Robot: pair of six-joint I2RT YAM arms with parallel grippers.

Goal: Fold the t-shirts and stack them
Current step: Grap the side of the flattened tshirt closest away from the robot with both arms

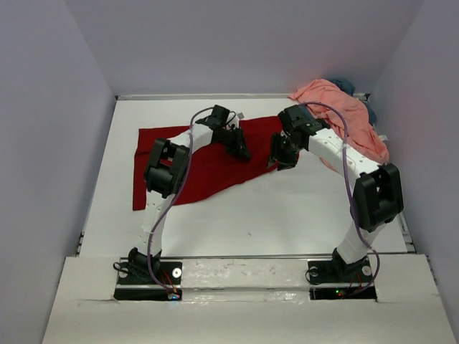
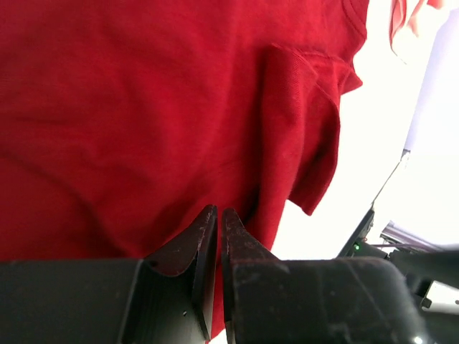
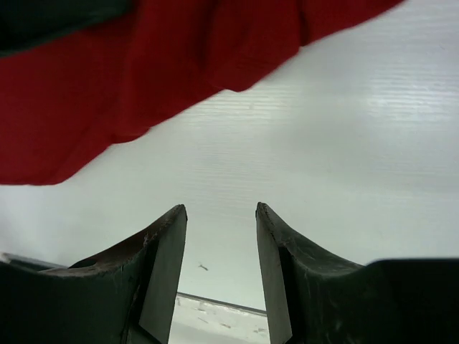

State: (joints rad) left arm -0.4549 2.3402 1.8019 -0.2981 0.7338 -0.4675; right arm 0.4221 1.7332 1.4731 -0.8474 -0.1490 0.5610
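The dark red t-shirt [image 1: 212,170] lies spread out flat on the white table [image 1: 287,215], left of centre. My left gripper [image 1: 241,150] hovers over the shirt's right half. In the left wrist view its jaws [image 2: 219,209] are shut with only a thin slit, and the red cloth [image 2: 143,107] lies flat below with a sleeve [image 2: 310,143] to the right. My right gripper [image 1: 282,159] is at the shirt's right edge. It is open and empty [image 3: 221,206] over bare table, with the red hem [image 3: 107,107] ahead. The salmon pink t-shirt [image 1: 337,107] is heaped at the back right. The slate blue-grey t-shirt [image 1: 370,112] peeks out beneath it.
White walls enclose the table on the left, back and right. The heap of shirts fills the back right corner against the right wall. The arm bases [image 1: 150,272] sit on a rail at the near edge.
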